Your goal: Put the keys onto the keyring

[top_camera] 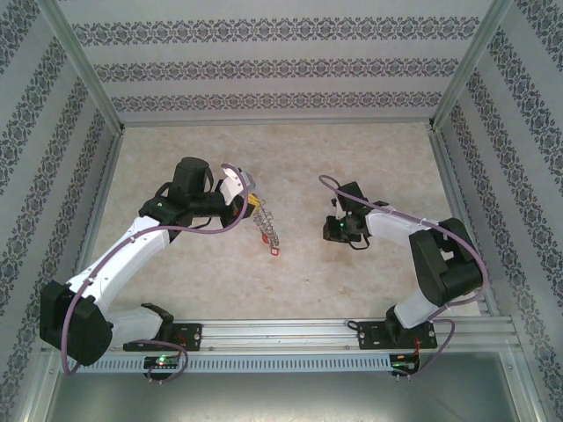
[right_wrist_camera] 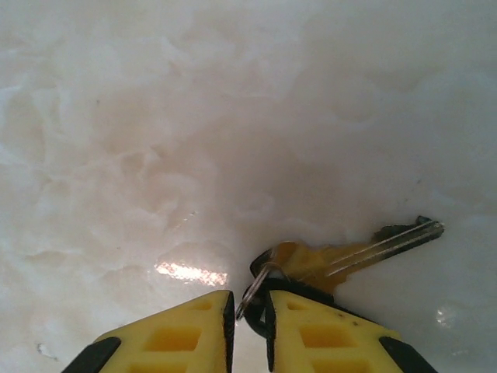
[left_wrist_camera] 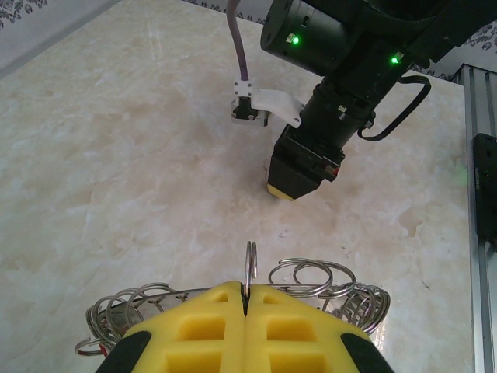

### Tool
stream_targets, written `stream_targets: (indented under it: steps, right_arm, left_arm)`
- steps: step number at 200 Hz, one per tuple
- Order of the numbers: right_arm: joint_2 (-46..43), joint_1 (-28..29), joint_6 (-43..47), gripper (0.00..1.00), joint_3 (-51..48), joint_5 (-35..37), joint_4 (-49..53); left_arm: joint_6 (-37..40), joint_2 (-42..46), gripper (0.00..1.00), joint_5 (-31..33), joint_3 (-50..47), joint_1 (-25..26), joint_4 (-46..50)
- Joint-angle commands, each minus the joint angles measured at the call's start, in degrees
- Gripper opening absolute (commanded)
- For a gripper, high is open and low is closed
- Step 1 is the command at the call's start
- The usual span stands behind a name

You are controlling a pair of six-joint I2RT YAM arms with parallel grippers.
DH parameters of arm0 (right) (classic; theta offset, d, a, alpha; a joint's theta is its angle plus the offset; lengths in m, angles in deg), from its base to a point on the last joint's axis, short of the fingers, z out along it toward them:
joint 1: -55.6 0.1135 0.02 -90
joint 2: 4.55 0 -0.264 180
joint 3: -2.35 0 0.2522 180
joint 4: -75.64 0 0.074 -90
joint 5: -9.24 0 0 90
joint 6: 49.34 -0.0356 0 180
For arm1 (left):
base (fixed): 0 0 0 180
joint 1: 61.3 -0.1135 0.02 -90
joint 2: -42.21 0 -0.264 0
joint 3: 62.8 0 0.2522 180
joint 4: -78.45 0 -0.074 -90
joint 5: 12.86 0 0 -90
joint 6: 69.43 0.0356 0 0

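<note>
We see the left gripper (left_wrist_camera: 245, 301) closed tight, its yellow pads (left_wrist_camera: 194, 326) pressed together on one upright silvery loop of the keyring (left_wrist_camera: 311, 276). The rest of the keyring's wire loops fan out in the air to either side of the pads, some tilted against each other. From above, the left gripper (top_camera: 249, 200) sits left of the table's middle. The keyring (top_camera: 266, 229) trails from it as a short line of links towards the near edge, with a small red tag (top_camera: 275, 251) at its far end.

The right gripper (right_wrist_camera: 250, 299) points down at the table with its yellow fingers (right_wrist_camera: 178, 334) a narrow way apart. A small metal ring on the head of a key (right_wrist_camera: 342, 256) lies in that gap, and the fingers just stand around it. The key has a brass-coloured head just beside the fingertips, and its blade lies flat on the pale marbled surface, pointing away to the right.

In the top view the right gripper (top_camera: 339, 230) is right of centre, well apart from the keyring. The left wrist camera shows that gripper (left_wrist_camera: 291, 183) with its tip down on the table beyond the loops
</note>
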Motion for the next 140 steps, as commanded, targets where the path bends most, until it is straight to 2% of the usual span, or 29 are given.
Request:
stream_targets:
  steps: [1,70,140]
  right_arm:
    - [0.78,1.18,1.09,0.21,2.12,4.66,4.10]
    - [1.32,2.26,0.31,0.22,4.51,9.48,6.61]
    - [1.77,2.78,-0.87,0.22,4.50,7.84,5.58]
  left_arm:
    - [-0.39,1.40,0.00,-1.69,0.14,-0.68,-2.82]
    - [-0.47,1.44,0.00,-1.78,0.24,-0.68,-2.73]
    - [-0.52,1.40,0.00,-1.85,0.27,-0.60,-2.69]
